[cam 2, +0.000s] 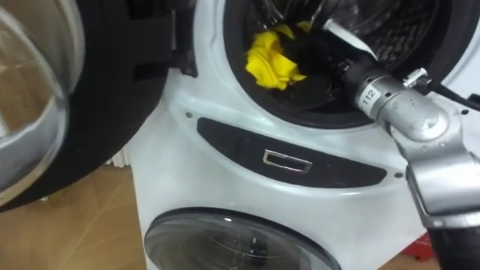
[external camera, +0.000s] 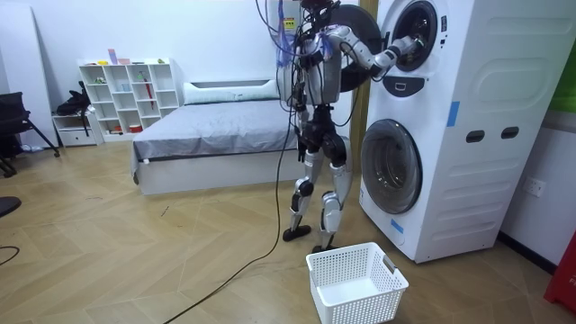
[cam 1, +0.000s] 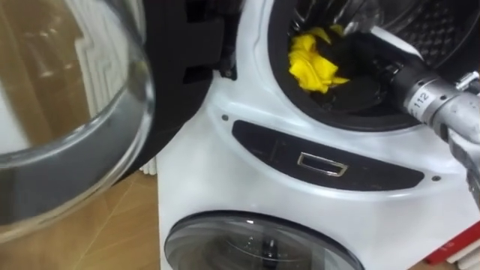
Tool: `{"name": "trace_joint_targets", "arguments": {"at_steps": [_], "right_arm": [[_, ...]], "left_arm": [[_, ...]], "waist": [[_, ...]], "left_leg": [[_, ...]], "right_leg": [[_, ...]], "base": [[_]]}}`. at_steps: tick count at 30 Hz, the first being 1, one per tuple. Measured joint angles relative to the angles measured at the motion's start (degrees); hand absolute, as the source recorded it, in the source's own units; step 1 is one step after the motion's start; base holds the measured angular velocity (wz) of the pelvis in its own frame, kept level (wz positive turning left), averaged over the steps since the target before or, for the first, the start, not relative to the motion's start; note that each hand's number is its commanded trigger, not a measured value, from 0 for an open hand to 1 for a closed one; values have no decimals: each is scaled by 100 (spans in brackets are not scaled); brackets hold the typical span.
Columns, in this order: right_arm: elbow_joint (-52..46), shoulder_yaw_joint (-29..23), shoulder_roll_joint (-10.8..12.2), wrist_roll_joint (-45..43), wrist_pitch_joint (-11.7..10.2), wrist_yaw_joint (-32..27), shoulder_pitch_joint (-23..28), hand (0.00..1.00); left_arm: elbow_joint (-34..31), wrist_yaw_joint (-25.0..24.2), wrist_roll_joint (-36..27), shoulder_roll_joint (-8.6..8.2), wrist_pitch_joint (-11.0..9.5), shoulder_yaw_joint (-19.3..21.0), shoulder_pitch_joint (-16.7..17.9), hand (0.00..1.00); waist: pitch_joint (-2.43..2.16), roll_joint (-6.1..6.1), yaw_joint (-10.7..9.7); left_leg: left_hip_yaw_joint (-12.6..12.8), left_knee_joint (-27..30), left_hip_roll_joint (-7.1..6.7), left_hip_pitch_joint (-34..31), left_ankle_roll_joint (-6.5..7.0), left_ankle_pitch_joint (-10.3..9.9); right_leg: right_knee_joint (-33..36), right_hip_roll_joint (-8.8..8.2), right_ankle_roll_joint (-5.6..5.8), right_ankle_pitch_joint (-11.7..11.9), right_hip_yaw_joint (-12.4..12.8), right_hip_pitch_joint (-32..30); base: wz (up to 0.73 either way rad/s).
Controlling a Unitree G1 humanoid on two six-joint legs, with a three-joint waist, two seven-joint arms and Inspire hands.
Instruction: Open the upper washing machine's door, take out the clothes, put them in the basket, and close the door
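My right hand [cam 1: 364, 75] is deep in the washing machine's [cam 1: 225, 172] upper drum [cam 1: 439, 26] beside a yellow cloth [cam 1: 311, 64] (soft, light; pinch a bunched fold). I cannot tell its grip.

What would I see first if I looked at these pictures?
The bright yellow cloth jumps out, bunched in the dark round opening of the white washing machine. The robot's right hand reaches in right beside it. A white basket sits on the floor near the robot's feet.
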Motion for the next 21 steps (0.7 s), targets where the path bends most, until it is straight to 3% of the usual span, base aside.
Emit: {"name": "trace_joint_targets", "arguments": {"at_steps": [3,5,6,9,11,14,21], "right_arm": [[-748,-64,10,2,0,-32,361,100],[-1243,-89,21,92,-1,-54,708,100],[-1346,-129,26,172,-1,-67,792,100],[-1749,-412,44,604,-6,-93,1072,100],[-2190,-828,220,791,-67,-158,1483,100],[-2608,-1123,388,1062,-227,-150,1932,100],[-2895,-1660,411,1374,-459,-133,2553,100]], "left_arm": [[-16,0,-70,-19,-88,7,20,0],[-15,1,-224,-23,-166,21,130,0],[-16,2,-224,-23,-189,32,156,0],[-64,11,-221,-42,-291,157,323,0],[-85,41,-221,-126,-425,186,441,0],[-66,41,-224,-213,-511,205,578,0],[-61,41,-219,-239,-659,267,722,0]], "waist": [[-22,148,-62],[-72,273,-160],[-74,291,-186],[-67,322,-427],[-47,351,-619],[-27,379,-766],[-13,391,-952]], "left_leg": [[73,47,4,23,-1,2],[73,77,13,96,-1,4],[70,77,19,114,-1,4],[76,74,30,141,-1,4],[101,73,30,145,-1,4],[152,62,23,152,-1,4],[246,58,13,146,-3,1]], "right_leg": [[2,14,1,-1,58,-16],[4,29,2,-2,142,50],[2,35,3,-3,173,65],[-5,19,5,-4,187,82],[-12,50,5,-4,185,92],[-13,47,5,-4,198,69],[-6,58,5,-5,318,3]], "base": [[-16],[-13],[-13],[-4],[0],[-12],[-9]]}}
